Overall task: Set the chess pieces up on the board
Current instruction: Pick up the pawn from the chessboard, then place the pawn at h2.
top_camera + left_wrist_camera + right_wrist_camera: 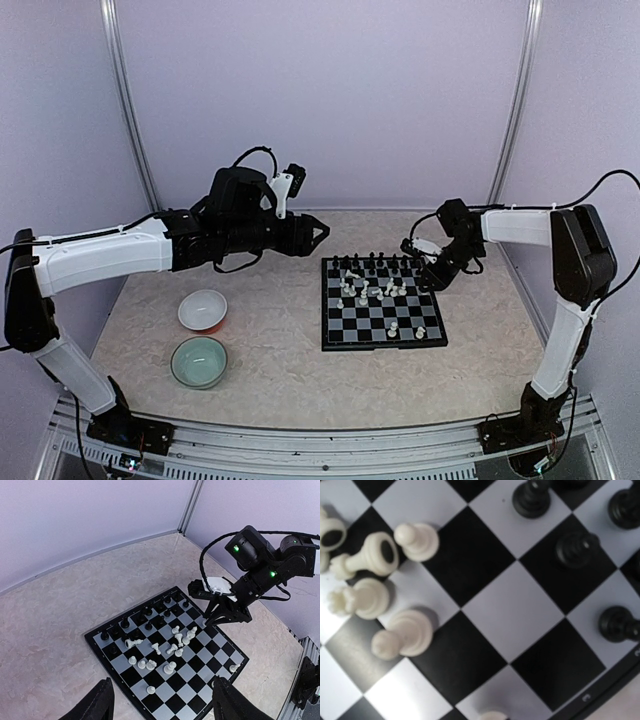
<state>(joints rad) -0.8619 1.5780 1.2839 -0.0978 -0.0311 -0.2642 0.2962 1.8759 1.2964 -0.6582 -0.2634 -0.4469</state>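
Jaws L wide, empty, jaws R unclear

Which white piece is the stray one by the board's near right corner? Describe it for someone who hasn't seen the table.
On the table, find the chequered board right of centre. Go to its near right corner: a lone white piece sits just inside the rim. Most other white pieces bunch mid-board, in front of the black row; this one lies nearest that corner.
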